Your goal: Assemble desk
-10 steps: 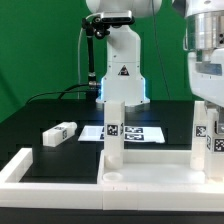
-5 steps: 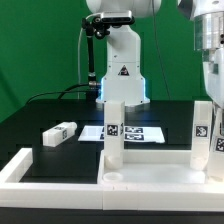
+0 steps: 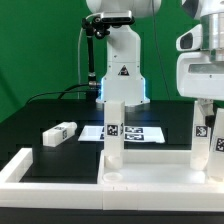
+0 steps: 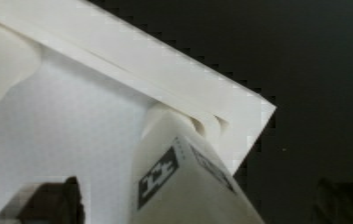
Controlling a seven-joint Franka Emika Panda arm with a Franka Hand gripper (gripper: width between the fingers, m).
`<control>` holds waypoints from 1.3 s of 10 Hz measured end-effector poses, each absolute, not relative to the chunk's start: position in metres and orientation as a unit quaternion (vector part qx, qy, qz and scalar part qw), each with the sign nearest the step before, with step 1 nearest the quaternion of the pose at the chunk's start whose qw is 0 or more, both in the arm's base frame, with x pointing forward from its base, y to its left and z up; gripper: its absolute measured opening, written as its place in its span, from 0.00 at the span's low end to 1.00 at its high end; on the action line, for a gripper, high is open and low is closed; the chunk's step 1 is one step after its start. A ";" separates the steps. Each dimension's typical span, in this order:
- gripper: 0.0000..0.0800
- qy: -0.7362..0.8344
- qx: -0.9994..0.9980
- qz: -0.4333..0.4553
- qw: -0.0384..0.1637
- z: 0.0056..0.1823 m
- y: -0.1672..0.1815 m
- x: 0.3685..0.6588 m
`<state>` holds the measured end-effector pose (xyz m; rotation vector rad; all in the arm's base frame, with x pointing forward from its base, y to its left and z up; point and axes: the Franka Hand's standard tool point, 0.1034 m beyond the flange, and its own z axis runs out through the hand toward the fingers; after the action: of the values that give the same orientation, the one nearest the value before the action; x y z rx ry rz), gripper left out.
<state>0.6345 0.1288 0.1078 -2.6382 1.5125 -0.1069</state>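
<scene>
The white desk tabletop (image 3: 150, 166) lies at the front of the black table with leg blocks standing upright on it. One tagged leg (image 3: 114, 130) stands at its left end. Another tagged leg (image 3: 203, 133) stands at the exterior view's right, with a further white block (image 3: 219, 143) just beside it. My gripper (image 3: 207, 104) hangs open just above that right leg. In the wrist view the tagged leg (image 4: 187, 180) rises from a corner of the tabletop (image 4: 84, 110). The leg sits between my dark fingers (image 4: 48, 202), with a gap on each side. My gripper (image 4: 194, 208) holds nothing.
A loose leg block (image 3: 60, 133) lies on the black table at the exterior view's left. The marker board (image 3: 135, 132) lies flat behind the tabletop's left leg. A white border rail (image 3: 18, 166) runs along the front left. The robot's base (image 3: 120, 70) stands at the back.
My jaws have opened off the right leg, and the gripper has shifted slightly sideways above it. The leg stays upright on the tabletop.
</scene>
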 end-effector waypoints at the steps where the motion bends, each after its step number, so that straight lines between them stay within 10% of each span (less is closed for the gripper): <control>1: 0.81 0.459 -0.887 -0.038 0.046 0.108 0.128 0.635; 3: 0.81 0.217 -0.975 -0.047 0.010 0.104 0.122 0.635; 6: 0.80 0.223 -0.974 -0.046 0.011 0.103 0.121 0.635; 9: 0.36 0.290 -0.956 -0.045 0.013 0.103 0.120 0.634; 13: 0.36 0.457 -0.888 -0.041 0.022 0.103 0.119 0.634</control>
<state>0.6342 0.1192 0.1025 -2.7515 1.4149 -0.1262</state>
